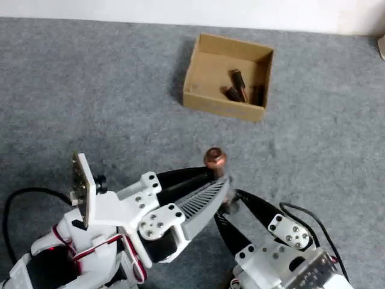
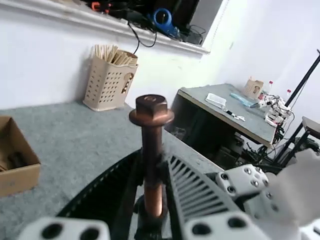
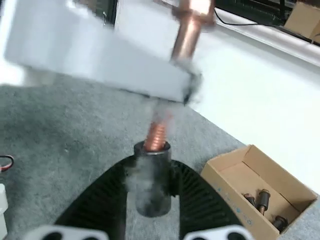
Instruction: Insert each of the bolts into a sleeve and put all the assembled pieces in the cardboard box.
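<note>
Copper bolt (image 2: 151, 145) stands upright, pinched by the left fingers (image 2: 197, 192). Its threaded tip sits at the mouth of the dark sleeve (image 3: 150, 185), which the right fingers (image 3: 205, 200) clamp, near side. Best to keep both axes aligned and press straight down. The box (image 1: 224, 108) waits far behind.

- The bolt (image 2: 151, 150) stands upright between the fingers of the left gripper (image 2: 152, 172), with its head on top.
- The sleeve (image 3: 151, 175) sits straight below the bolt, clamped upright in the right gripper (image 3: 150, 197). The bolt's lower tip is in the sleeve's top opening.
- The left arm is on the left and the right arm on the right, and their grippers meet near the table's (image 1: 90, 90) front edge.
- The box (image 1: 222, 107) lies behind the grippers, well apart from them.
- Assembled pieces (image 1: 237, 86) lie in the box, toward its right side.
</note>
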`<state>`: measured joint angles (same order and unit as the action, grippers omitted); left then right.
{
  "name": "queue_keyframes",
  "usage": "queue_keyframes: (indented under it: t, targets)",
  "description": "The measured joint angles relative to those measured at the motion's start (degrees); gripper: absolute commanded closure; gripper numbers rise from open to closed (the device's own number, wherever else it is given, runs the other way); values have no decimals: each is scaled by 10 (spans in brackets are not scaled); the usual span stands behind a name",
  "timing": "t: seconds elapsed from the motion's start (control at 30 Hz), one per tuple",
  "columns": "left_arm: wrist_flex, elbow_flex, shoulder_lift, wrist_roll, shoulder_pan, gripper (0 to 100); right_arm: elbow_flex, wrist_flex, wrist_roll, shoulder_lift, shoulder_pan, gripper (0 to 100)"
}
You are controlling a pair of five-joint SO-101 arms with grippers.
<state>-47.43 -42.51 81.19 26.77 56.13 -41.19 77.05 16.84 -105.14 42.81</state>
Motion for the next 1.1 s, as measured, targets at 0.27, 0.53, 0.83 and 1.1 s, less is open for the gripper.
queue_keyframes:
  t: [0.27, 0.53, 0.83, 1.1]
  targets:
    - [6, -124, 89, 1, 4, 996, -2, 0, 1, -1, 0, 994]
    - [8, -239, 200, 0, 1, 996, -10, 3, 2, 1, 1, 994]
    - [4, -227, 226, -32, 1, 794, -10, 2, 2, 1, 1, 994]
    - [-131, -174, 226, -36, -18, 734, -7, 2, 1, -4, 0, 994]
